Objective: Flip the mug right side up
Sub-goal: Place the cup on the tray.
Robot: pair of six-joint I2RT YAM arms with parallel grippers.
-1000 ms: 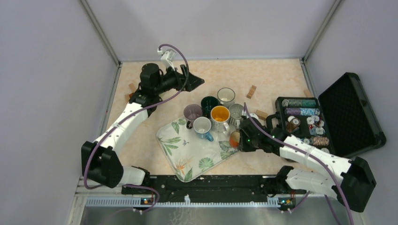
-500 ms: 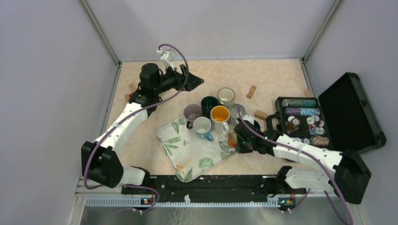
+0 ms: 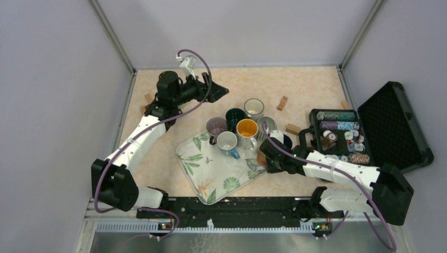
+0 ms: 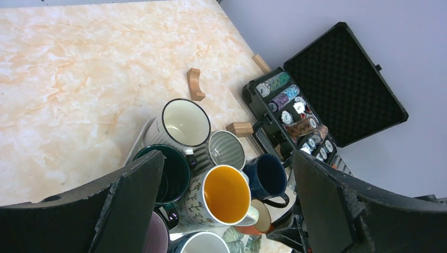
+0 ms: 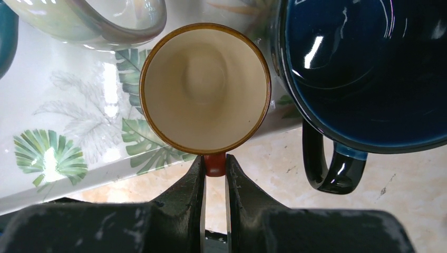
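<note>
honestly almost nothing here I can actually read, the poker chips racked in the black case have little printed marks on their faces but they're way too small and blurry to make out any number except a 5 on one chip

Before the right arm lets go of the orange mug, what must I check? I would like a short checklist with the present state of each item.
1. Right gripper shut on the handle of the orange mug: ok.
2. Orange mug's opening faces up: ok.
3. Its base rests flat on the leaf-print tray: cannot tell; the mug stands over the tray's edge.
4. Free space beside the dark blue mug: not ok; the rims nearly touch.
5. Left gripper open and away from the mugs: ok.
</note>
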